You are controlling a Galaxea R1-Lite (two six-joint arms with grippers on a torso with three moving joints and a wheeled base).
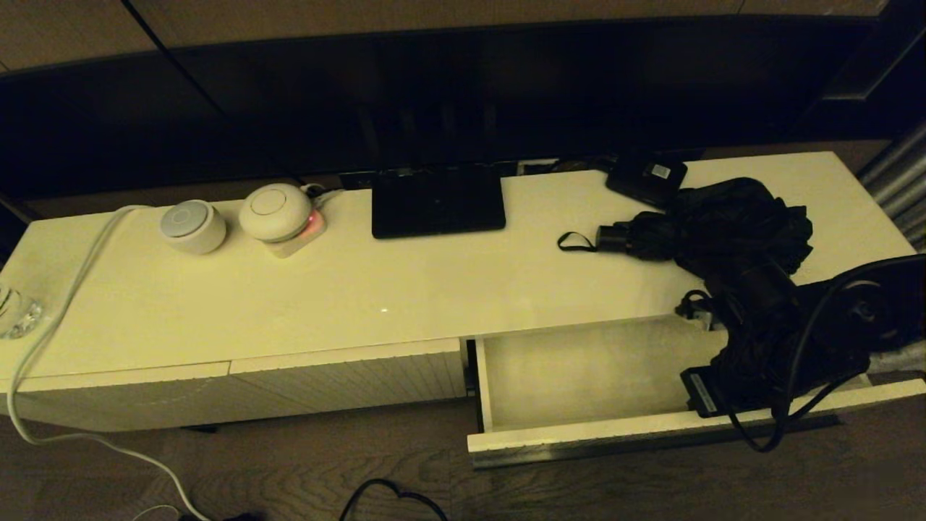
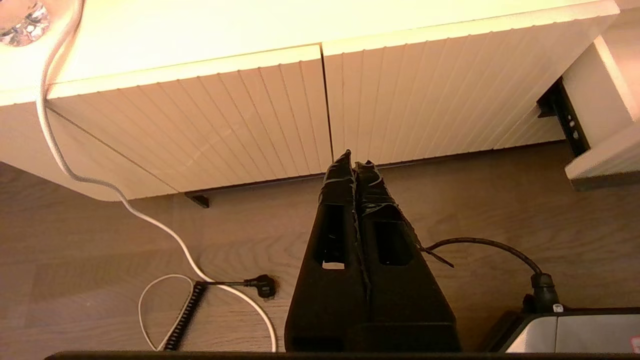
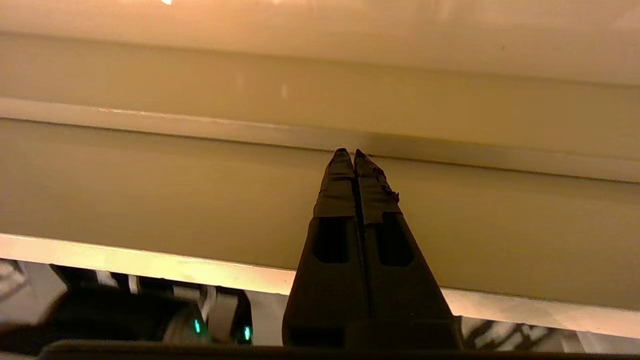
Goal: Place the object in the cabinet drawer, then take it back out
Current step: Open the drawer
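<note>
Cabinet top [image 1: 405, 289]: umbrella [image 1: 723, 228] | drawer [image 1: 593, 373] bare | right tool [image 3: 354, 156], left tool [image 2: 354, 161] pressed together

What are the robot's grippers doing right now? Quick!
Left gripper: shut, holding nothing, parked low by the cabinet front.
Right gripper: shut, holding nothing, over the open drawer.

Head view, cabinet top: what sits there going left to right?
Glass → grey-topped round puck → white round puck → black stand base → umbrella. The small black box overlaps the umbrella's span, so I leave it unplaced.
</note>
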